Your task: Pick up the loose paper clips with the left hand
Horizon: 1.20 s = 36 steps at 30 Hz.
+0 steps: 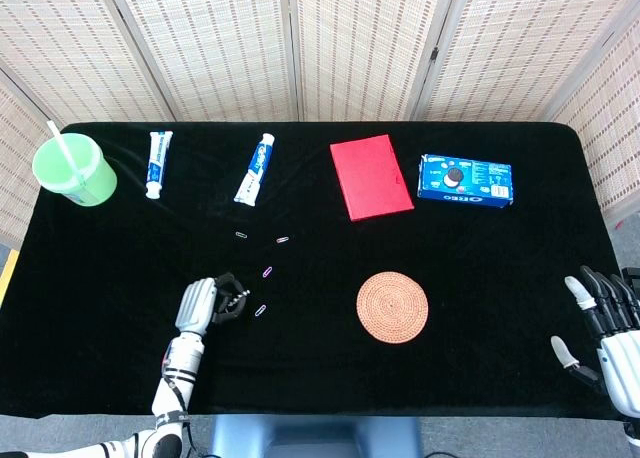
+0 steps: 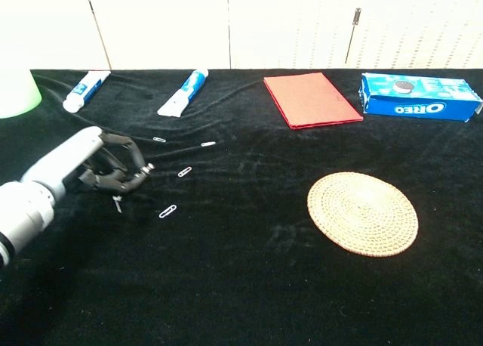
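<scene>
So it looks like the pickup is in progress, with most of the work left. The left hand (image 2: 106, 168) sits low over the black tabletop (image 2: 249, 285) with its fingers curled in, and in the chest view a paper clip (image 2: 117, 203) hangs tilted just under the fingertips, looking pinched and lifted at one end. It's tiny though, so I can't swear it's fully off the cloth, and the head view doesn't settle it, since the fingers cover that spot there. My read: first clip is being grabbed right now, not yet carried anywhere.

What's left, as far as I can see, is four more loose clips:
- nearest clip (image 2: 167, 211), lying flat just to the right of the hand and slightly toward the robot
- second clip (image 2: 184, 171), a bit further right and further back
- third clip (image 2: 208, 143), further back again
- fourth clip (image 2: 159, 140), back beyond the fingertips, toward the toothpaste tubes

In the head view the nearest clip (image 1: 260, 309) shows just beside the fingertips, so I'd guess that one is next.

The right hand (image 1: 600, 323) is way off at the other edge of the tabletop, fingers spread, holding nothing, well apart from all the clips.
</scene>
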Tool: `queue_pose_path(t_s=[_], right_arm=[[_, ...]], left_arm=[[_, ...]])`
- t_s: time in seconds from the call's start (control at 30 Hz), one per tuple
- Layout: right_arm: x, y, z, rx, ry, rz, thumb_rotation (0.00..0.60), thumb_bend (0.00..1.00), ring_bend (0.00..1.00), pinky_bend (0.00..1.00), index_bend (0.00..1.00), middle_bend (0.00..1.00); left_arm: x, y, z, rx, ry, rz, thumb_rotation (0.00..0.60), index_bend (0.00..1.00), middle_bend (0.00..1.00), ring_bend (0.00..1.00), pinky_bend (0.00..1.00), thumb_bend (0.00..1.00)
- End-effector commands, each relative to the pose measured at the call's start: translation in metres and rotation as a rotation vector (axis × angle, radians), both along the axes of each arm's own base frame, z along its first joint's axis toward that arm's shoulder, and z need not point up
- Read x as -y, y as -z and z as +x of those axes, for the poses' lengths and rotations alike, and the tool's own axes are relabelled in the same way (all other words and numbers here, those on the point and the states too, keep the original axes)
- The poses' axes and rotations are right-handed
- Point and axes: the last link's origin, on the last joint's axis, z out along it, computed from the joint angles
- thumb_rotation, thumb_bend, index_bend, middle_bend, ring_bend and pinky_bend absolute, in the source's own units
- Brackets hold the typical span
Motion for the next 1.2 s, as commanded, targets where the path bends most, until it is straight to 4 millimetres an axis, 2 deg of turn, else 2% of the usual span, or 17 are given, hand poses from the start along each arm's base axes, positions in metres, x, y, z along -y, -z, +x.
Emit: queue_pose_path(t_s=[0.03, 0.23, 0.4, 0.67, 0.8, 1.07, 1.1, 1.2], right_arm=[[-0.002, -0.004, 0.0, 0.012, 0.0, -0.013, 0.6, 0.35, 0.0, 0.0, 0.0, 0.0], [-0.013, -0.018, -0.006, 0.043, 0.013, -0.058, 0.6, 0.35, 0.0, 0.0, 0.0, 0.0], [-0.016, -0.022, -0.012, 0.048, 0.036, -0.061, 0.6, 0.35, 0.0, 0.0, 0.0, 0.0], [-0.02, -0.025, -0.014, 0.051, 0.043, -0.079, 0.6, 0.35, 0.0, 0.0, 0.0, 0.0], [-0.019, -0.025, -0.015, 0.054, 0.042, -0.079, 0.6, 0.35, 0.0, 0.0, 0.0, 0.0], [-0.015, -0.024, -0.016, 0.052, 0.054, -0.075, 0.6, 0.35, 0.0, 0.0, 0.0, 0.0], [-0.012, -0.024, -0.017, 0.05, 0.066, -0.076, 0.6, 0.35, 0.0, 0.0, 0.0, 0.0], [-0.008, -0.023, -0.019, 0.047, 0.082, -0.075, 0.6, 0.35, 0.0, 0.0, 0.0, 0.0]], left_arm=[[0.003, 0.007, 0.007, 0.003, 0.017, -0.021, 0.6, 0.83, 1.0, 1.0, 1.0, 0.53], [0.003, 0.031, 0.023, 0.011, 0.053, -0.078, 0.6, 0.83, 1.0, 1.0, 1.0, 0.53], [-0.004, 0.036, 0.032, 0.016, 0.063, -0.073, 0.6, 0.83, 1.0, 1.0, 1.0, 0.53], [-0.007, 0.045, 0.031, -0.002, 0.06, -0.101, 0.6, 0.83, 1.0, 1.0, 1.0, 0.53], [-0.014, 0.038, 0.033, -0.009, 0.073, -0.062, 0.6, 0.83, 1.0, 1.0, 1.0, 0.53], [-0.042, 0.018, 0.04, -0.029, 0.076, 0.003, 0.6, 0.83, 1.0, 1.0, 1.0, 0.53], [-0.051, 0.013, 0.042, -0.024, 0.072, 0.016, 0.6, 0.83, 1.0, 1.0, 1.0, 0.53], [-0.06, 0.013, 0.044, -0.012, 0.061, -0.003, 0.6, 0.83, 1.0, 1.0, 1.0, 0.53]])
